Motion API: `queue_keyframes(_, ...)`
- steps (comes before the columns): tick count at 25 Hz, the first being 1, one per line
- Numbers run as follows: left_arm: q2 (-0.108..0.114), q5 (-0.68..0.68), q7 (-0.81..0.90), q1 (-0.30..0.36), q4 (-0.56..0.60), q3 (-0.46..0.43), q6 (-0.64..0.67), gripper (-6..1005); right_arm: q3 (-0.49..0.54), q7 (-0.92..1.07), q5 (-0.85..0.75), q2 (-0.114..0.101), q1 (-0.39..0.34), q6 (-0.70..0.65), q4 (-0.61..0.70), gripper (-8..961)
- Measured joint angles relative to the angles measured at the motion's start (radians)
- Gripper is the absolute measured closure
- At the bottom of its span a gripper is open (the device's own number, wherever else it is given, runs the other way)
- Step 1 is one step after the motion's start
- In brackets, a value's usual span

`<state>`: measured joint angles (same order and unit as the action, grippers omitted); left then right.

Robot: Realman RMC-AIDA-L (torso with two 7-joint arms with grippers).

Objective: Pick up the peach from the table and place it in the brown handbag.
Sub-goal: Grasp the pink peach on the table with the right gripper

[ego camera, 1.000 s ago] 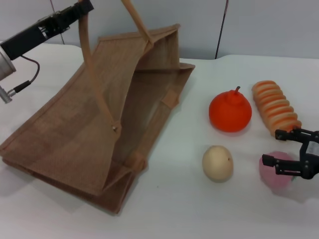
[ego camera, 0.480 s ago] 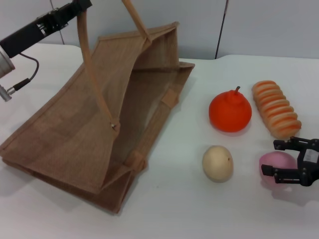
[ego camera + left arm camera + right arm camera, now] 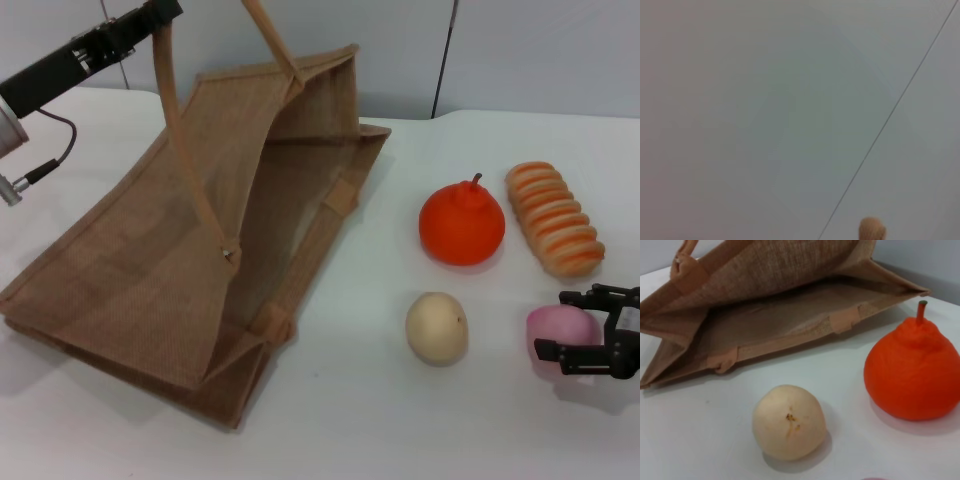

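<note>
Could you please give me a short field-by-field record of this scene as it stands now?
peach: on the table, unlifted, at the right
right gripper: open, fingers straddling the peach
left gripper: raised, holding up one handle of the bag
brown handbag: lying at the left, mouth held open toward the fruits
beige fruit: between bag and peach
orange fruit: behind the beige fruit
bread loaf: right of the orange fruit

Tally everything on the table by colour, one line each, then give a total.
Pink: 1, the peach
Beige-yellow: 1, the round fruit
Orange-red: 1, the stemmed fruit
Orange-striped: 1, the ridged loaf
Brown: 1, the brown handbag
Total: 5
</note>
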<state>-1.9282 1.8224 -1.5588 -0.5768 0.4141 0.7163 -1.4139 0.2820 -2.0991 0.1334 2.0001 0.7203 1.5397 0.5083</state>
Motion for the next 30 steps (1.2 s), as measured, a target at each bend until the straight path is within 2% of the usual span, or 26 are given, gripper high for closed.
queue_keyframes(14,0.000,0.000,0.001,0.002,0.000,0.000,0.000,857,-0.024,0.009,0.000,0.008,0.003,0.002,0.016,159)
queue_keyframes(23,0.000,0.000,0.002,0.002,0.000,0.000,0.000,854,-0.036,0.014,0.000,0.015,0.004,0.000,0.029,299)
queue_keyframes(30,0.000,0.000,0.002,0.001,0.000,0.000,0.000,851,-0.056,0.009,0.001,0.016,0.003,-0.006,0.030,330)
